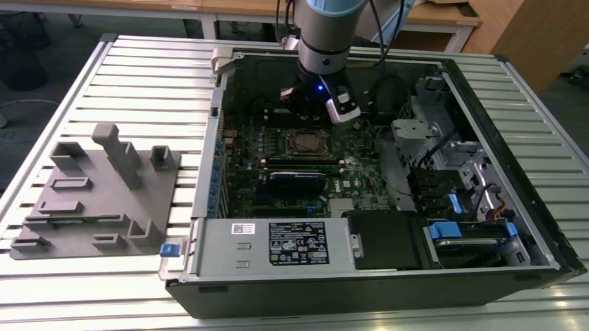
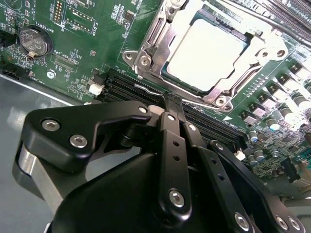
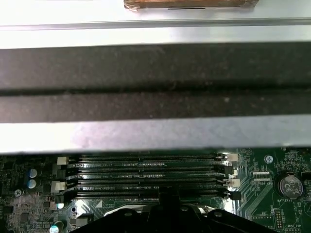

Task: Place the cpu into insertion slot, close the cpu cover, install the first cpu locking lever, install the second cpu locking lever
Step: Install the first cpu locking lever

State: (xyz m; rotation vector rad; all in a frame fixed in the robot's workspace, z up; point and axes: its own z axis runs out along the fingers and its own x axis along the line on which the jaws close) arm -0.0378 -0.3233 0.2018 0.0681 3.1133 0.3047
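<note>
Ribbed metal tabletop carries everything, with wooden desks behind it. Near its edge on the exterior view's left sits a grey plastic fixture block with upright posts and shallow pockets. To the right of the block, an open computer case lies on its side, reaching almost to the tabletop's edge on the exterior view's right. A green motherboard covers the case floor, and a metal box with a white label sits along the case's near wall.

The robot arm comes down into the case near its far wall. The insertion slot lies on the motherboard just in front of the arm.

In the second wrist view the cpu sits flat in the slot, and the cpu cover is down around it, framing its pale top. A thin metal lever lies along one side of the frame; whether it is latched cannot be told. The gripper has its black fingers pressed together with nothing between them. It hangs over the long dark memory slots, just beside the cover's edge. A round coin battery sits well apart on the board.
</note>
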